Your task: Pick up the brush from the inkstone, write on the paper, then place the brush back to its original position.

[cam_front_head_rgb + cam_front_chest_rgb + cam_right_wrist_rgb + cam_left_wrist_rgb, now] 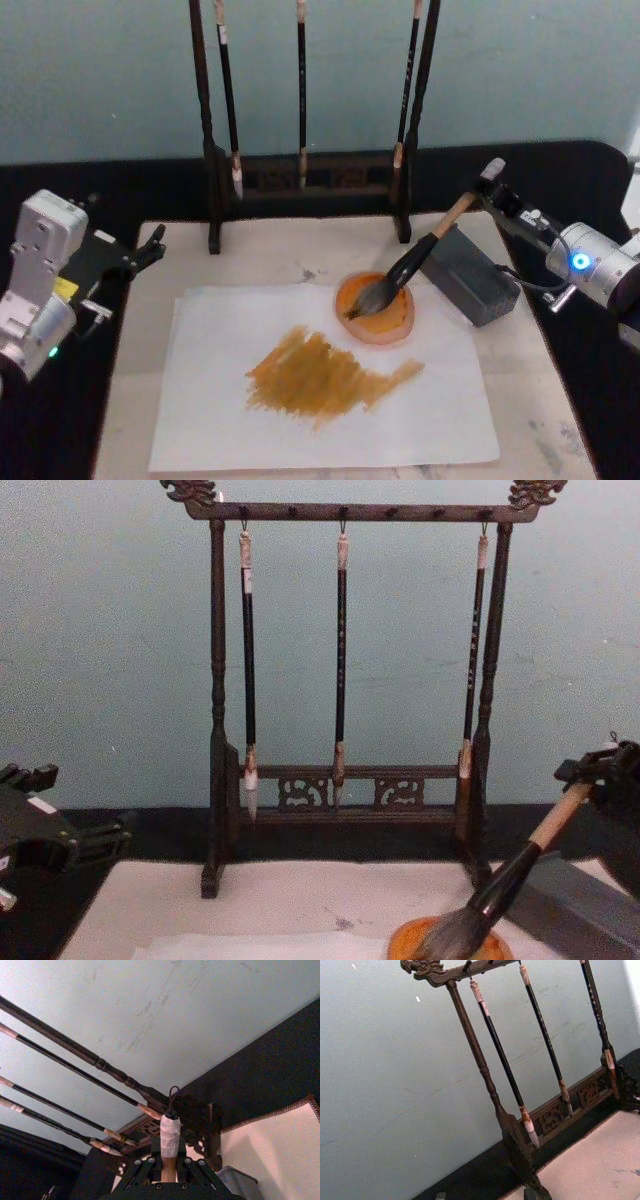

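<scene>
With fingers [144, 1169] of the right gripper [484, 190] clenched round the tan handle, just below its whitish taped end and loop, holds the brush [425, 250] tilted over the table's right side. Slants down and leftward from there, bushy bristles lying in the orange dish [398, 326]. Passes close by the left end of the grey inkstone [475, 285], just right of the dish; touching or not, cannot tell. Dish on the far edge of the paper [220, 400], flat on the beige felt mat [270, 250]. Across the sheet's middle, a broad ochre smear [320, 375]. At the mat's left edge, the left gripper [153, 246], fingers spread with nothing between them. Behind, on the mat's far edge, a dark wooden rack [215, 680] with three thin black-handled brushes [341, 650] hanging.
</scene>
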Controlling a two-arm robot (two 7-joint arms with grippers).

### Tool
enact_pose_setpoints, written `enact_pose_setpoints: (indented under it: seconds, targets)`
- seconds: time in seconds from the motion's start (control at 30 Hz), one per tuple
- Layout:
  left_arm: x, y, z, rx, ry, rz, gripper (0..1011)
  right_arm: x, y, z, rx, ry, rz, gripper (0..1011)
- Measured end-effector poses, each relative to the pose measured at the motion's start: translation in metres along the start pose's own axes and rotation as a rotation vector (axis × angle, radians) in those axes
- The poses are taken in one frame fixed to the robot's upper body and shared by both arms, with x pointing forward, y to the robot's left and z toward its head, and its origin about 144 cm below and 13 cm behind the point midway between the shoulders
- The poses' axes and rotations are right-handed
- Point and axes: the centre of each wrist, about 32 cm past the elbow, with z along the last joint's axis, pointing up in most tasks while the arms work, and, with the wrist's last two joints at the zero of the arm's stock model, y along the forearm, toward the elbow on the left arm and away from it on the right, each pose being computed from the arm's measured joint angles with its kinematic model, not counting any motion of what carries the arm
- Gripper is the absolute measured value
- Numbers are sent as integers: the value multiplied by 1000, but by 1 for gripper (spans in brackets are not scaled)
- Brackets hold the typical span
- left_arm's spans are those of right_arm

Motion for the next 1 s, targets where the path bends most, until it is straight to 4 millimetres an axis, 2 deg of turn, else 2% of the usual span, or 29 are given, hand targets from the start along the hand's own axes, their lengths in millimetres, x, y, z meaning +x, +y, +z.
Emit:
enact_pose_setpoints:
  seconds: [0.43,1.0]
  targets:
    - [0,0,0,0,0,0,1009,7,6,-2,28,75,-42,154]
    - [0,0,0,0,0,0,1010,14,-4,-12,62,177,-104,155]
